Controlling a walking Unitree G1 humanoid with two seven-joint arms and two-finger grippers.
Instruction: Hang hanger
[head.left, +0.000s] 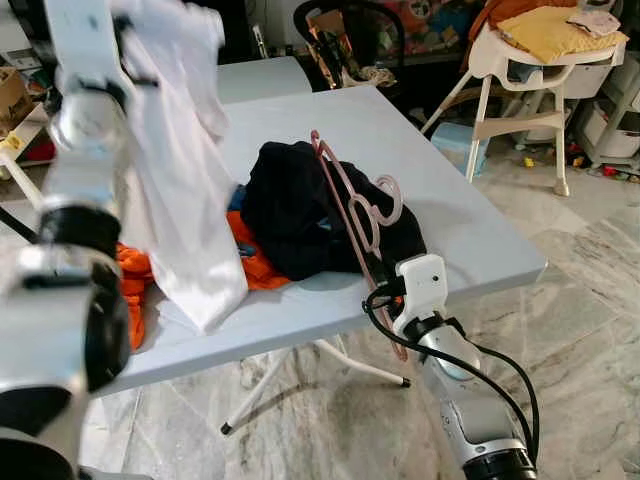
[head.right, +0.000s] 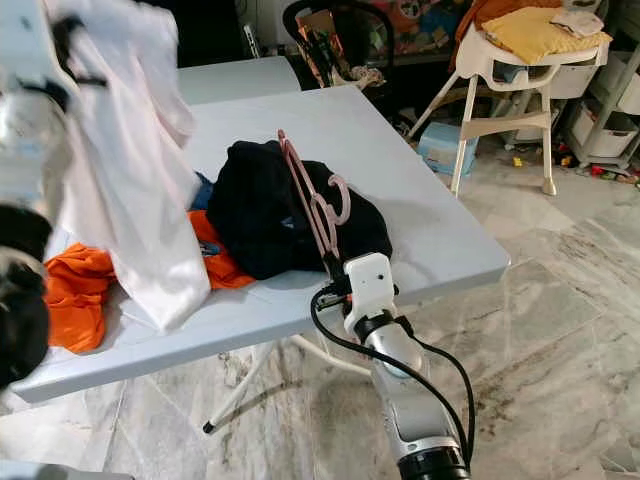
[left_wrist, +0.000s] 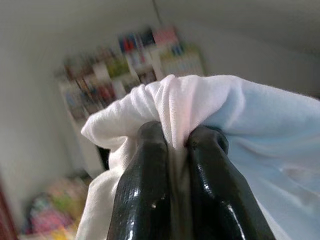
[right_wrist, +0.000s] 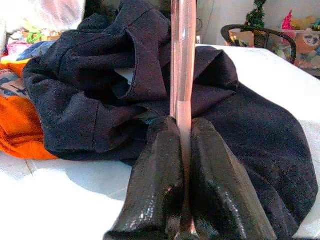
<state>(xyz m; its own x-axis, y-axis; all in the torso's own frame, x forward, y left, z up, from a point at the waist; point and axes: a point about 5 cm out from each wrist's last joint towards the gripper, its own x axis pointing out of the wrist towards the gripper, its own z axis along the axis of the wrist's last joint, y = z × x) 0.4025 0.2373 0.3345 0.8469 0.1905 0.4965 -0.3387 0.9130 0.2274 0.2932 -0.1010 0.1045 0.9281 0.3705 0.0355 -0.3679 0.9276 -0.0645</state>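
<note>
Hanger (head.left: 352, 212), pink, is clamped edge-on between the right gripper's (right_wrist: 181, 131) black fingers (right_wrist: 157, 175), rising tilted over the dark garment, its hook end curling near mid-height above the pile; left to right from there: left arm raised at the frame's left edge, left gripper (left_wrist: 175, 137) fingers (left_wrist: 145, 180) closed together on a bunched fold of white cloth (head.left: 185, 170); the cloth hangs from that grip and drapes down over the table's left part, lower end lying on the surface; orange garment (head.right: 75, 295) lies crumpled at the table's near-left edge, partly under the white cloth, another orange bit (head.left: 255, 262) showing against the dark pile; dark navy garment (head.left: 300, 215) sits heaped at the table middle, touching the orange one; a small blue patch shows at its left side; white table (head.left: 480, 250) stands on folding legs over a marble floor (head.left: 580, 330); right arm reaches up from below at the near-right edge of the table, white wrist housing just beside the edge, black cable looping off it; behind, a second white table surface (head.left: 262, 75), a dark chair (head.left: 350, 40), and at far right a white high chair (head.left: 520, 90) with yellow cloth (head.left: 555, 30) on top.
</note>
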